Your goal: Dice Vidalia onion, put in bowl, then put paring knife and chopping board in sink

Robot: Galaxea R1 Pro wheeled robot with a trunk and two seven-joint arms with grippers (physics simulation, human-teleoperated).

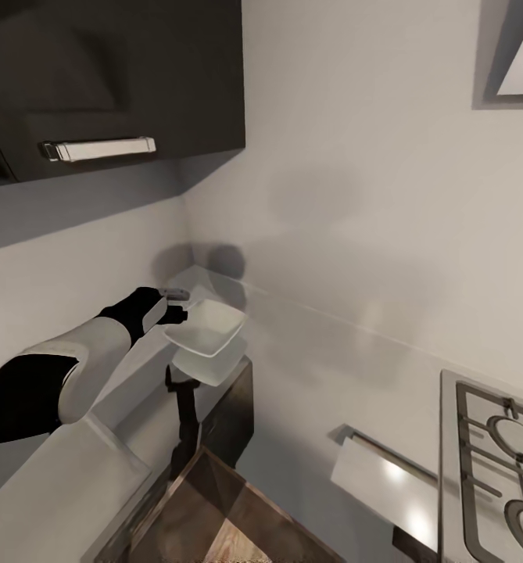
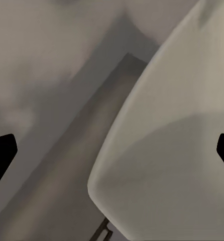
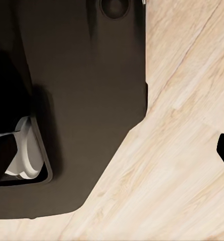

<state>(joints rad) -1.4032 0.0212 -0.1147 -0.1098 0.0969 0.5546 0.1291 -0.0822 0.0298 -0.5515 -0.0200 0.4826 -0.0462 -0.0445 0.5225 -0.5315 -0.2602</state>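
The white square bowl sits on the light-grey countertop near the wall corner, mirrored in the glossy surface below it. My left gripper is at the bowl's left rim. In the left wrist view the bowl fills the space ahead of the open left gripper, whose dark fingertips stand far apart at the frame's edges. My right gripper is open over the wooden floor, empty. The onion, paring knife, chopping board and sink are out of view.
A dark wall cabinet with a metal handle hangs above the left arm. A hob lies at the right of the countertop, with an oven handle below. The robot's dark base shows beside the floor.
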